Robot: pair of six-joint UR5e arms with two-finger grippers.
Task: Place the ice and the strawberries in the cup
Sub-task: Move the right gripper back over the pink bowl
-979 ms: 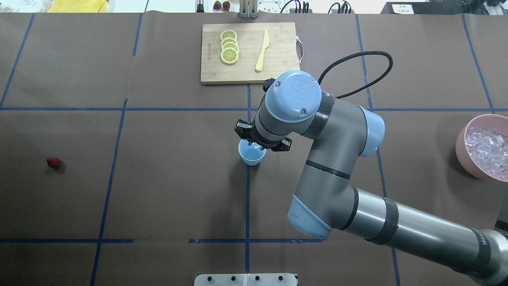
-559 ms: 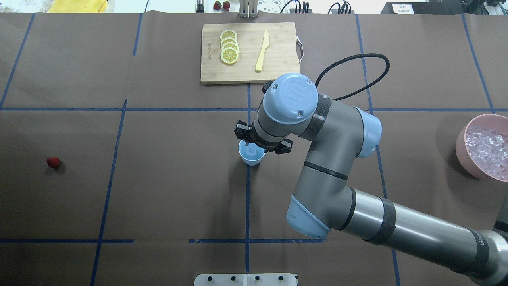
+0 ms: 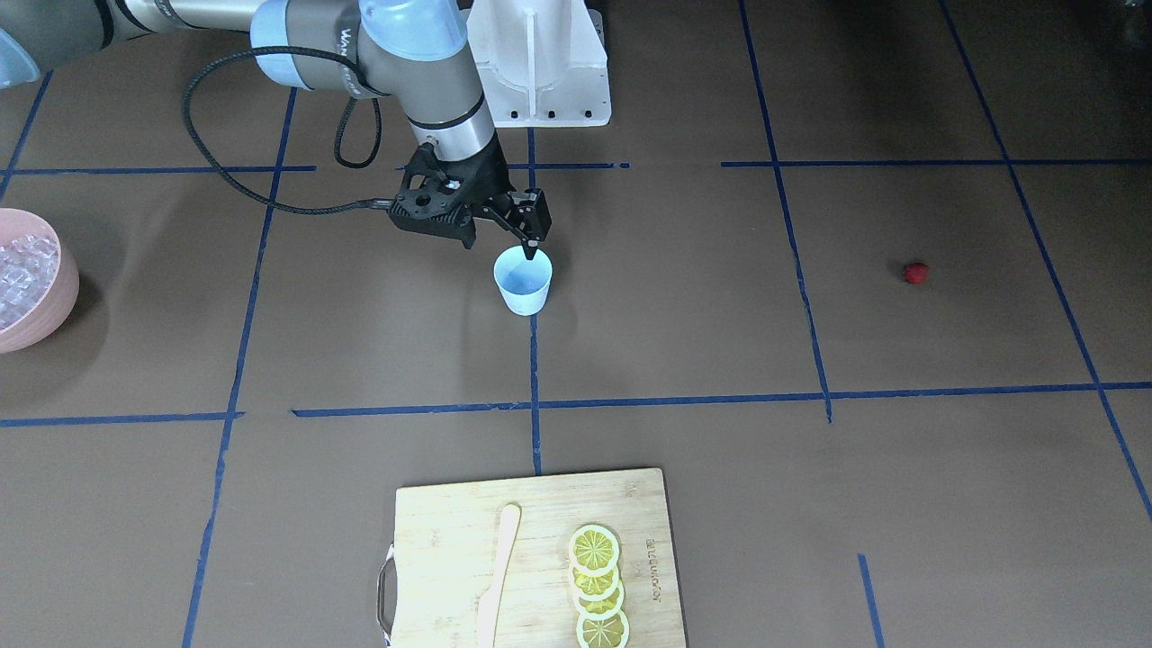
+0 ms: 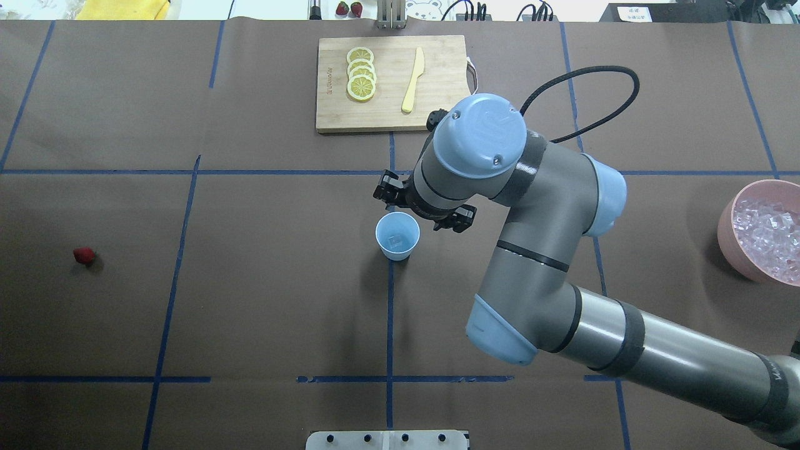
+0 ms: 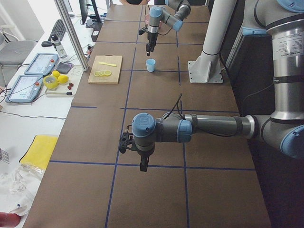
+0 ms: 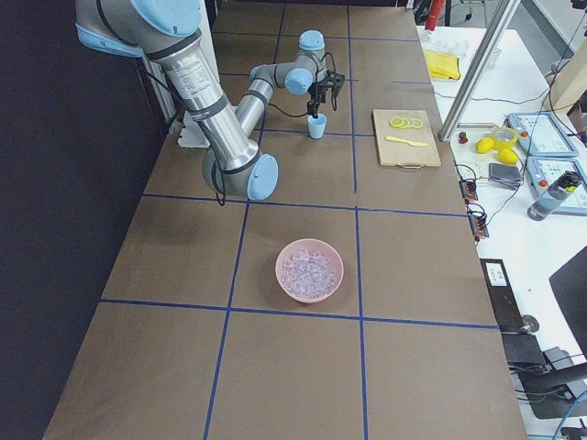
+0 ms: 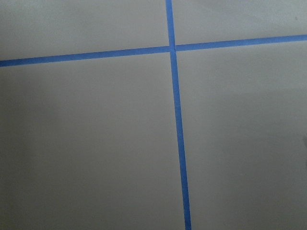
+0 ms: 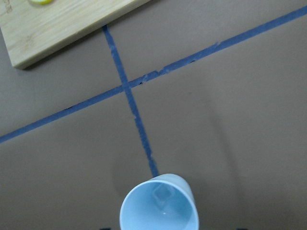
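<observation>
The light-blue cup point(image 4: 400, 252) stands at the table's middle with one clear ice cube point(image 4: 396, 240) lying in its bottom. The cube also shows in the right wrist view point(image 8: 163, 192), inside the cup point(image 8: 139, 218). My right gripper point(image 4: 424, 205) is open and empty, just above and beyond the cup's far rim. In the front view one finger of this gripper point(image 3: 500, 245) hangs over the cup point(image 3: 524, 293). The strawberry point(image 4: 84, 255) lies alone at the far left on the table. My left gripper point(image 5: 142, 166) points down over bare table; I cannot tell whether it is open.
A pink bowl point(image 4: 728, 232) full of ice cubes point(image 4: 765, 234) sits at the right edge. A wooden cutting board point(image 4: 440, 100) with lemon slices point(image 4: 361, 75) and a yellow knife point(image 4: 412, 81) lies beyond the cup. Blue tape lines cross the brown table cover.
The ice cube left the right gripper and now lies in the cup. The right gripper has drawn back from over the cup toward the cutting board, so the whole cup mouth shows.
</observation>
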